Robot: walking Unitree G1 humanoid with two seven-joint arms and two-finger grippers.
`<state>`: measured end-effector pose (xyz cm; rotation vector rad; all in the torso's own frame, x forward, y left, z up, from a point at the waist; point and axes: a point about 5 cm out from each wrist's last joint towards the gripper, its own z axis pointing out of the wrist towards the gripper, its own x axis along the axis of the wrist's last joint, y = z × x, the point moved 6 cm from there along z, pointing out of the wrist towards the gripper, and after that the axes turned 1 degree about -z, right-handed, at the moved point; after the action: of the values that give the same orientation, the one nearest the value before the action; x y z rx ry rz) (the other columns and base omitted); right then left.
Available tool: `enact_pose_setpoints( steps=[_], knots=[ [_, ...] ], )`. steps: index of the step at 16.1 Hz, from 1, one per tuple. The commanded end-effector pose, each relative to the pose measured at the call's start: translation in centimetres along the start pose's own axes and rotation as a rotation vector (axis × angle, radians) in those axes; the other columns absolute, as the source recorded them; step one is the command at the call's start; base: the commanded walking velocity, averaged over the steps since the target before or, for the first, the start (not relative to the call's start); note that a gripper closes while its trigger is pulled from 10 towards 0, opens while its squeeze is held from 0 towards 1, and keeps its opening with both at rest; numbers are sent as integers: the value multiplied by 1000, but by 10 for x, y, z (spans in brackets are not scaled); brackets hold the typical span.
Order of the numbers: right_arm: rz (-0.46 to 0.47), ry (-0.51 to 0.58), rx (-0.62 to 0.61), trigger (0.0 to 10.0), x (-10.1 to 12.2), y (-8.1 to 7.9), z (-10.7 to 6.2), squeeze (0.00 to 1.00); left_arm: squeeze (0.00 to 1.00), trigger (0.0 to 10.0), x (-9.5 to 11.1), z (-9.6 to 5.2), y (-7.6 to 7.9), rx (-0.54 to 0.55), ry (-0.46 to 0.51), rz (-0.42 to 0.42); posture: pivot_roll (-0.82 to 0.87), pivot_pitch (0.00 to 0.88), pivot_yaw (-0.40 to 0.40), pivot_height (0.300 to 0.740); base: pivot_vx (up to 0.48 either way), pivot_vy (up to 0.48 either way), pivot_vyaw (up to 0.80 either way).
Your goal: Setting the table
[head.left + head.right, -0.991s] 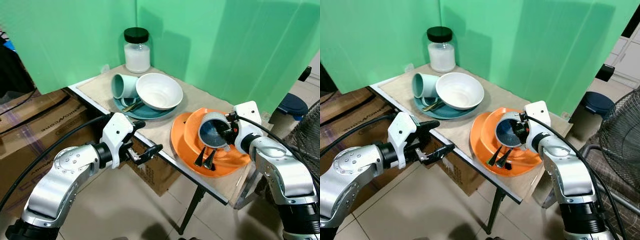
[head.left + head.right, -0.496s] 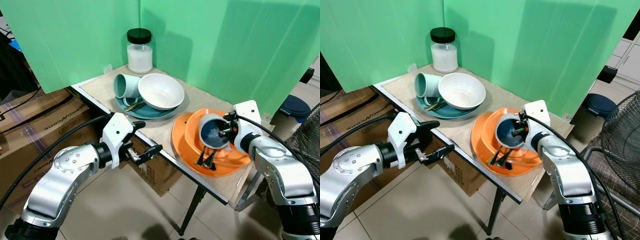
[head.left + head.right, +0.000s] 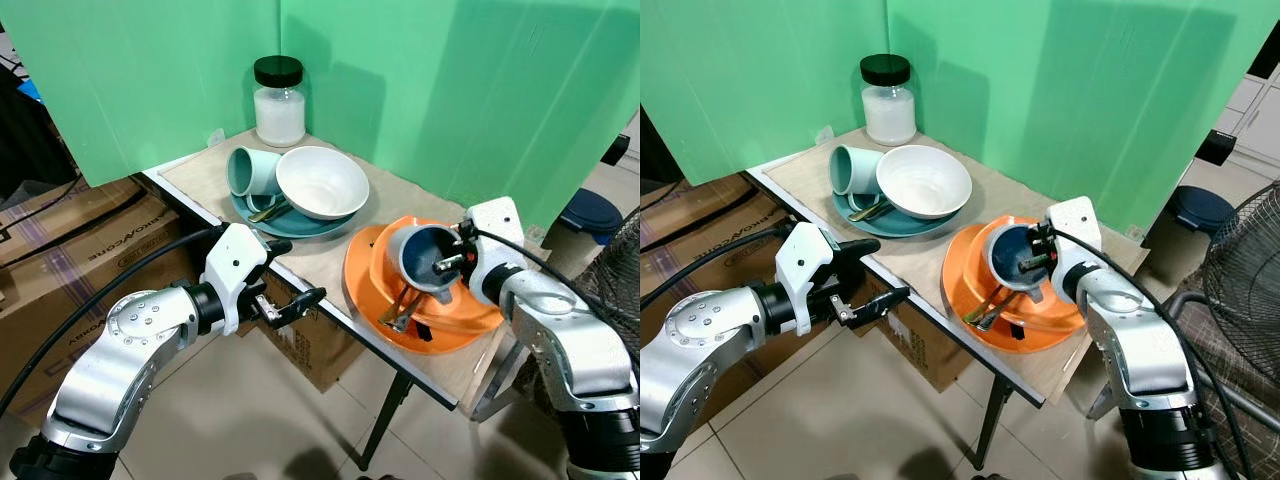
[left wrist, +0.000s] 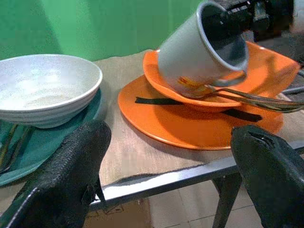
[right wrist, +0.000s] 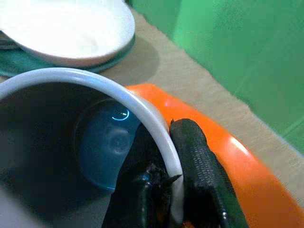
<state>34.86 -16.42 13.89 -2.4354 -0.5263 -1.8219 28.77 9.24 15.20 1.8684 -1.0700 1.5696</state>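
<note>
Left eye view: right hand (image 3: pixel 452 262) pinching tilted grey cup (image 3: pixel 425 257) rim over orange plates (image 3: pixel 470 318).

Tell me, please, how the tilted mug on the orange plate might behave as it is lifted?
The mug looks glazed, so the right hand pinching its rim may slip. It probably swings, being held off-centre. Its base leans on cutlery, which could get dragged.
</note>
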Motion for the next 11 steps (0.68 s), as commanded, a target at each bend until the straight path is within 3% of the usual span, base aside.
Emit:
enact_pose_setpoints(
  steps=[1,5,7,9,10,11],
  knots=[
    [4,29,-11,0,10,8,-6,0,0,10000,6,3,4,-36,16,9,83,0,-13,740,0,0,0],
    [18,105,-39,0,31,18,-15,0,0,10000,13,6,-1,-20,44,11,63,0,1,740,0,0,0],
    [44,248,-93,0,59,30,-35,0,0,10000,27,13,-21,98,81,55,58,0,-4,740,0,0,0],
    [15,368,-132,0,75,29,-52,0,0,10000,43,16,-34,201,128,79,58,0,-4,740,0,0,0],
    [33,388,-136,10000,75,26,-58,0,0,10000,49,19,-37,248,137,84,41,0,4,740,0,0,0],
    [62,399,-147,10000,74,24,-62,0,0,10000,54,20,-41,286,152,80,35,0,9,740,0,0,0]
  ],
)
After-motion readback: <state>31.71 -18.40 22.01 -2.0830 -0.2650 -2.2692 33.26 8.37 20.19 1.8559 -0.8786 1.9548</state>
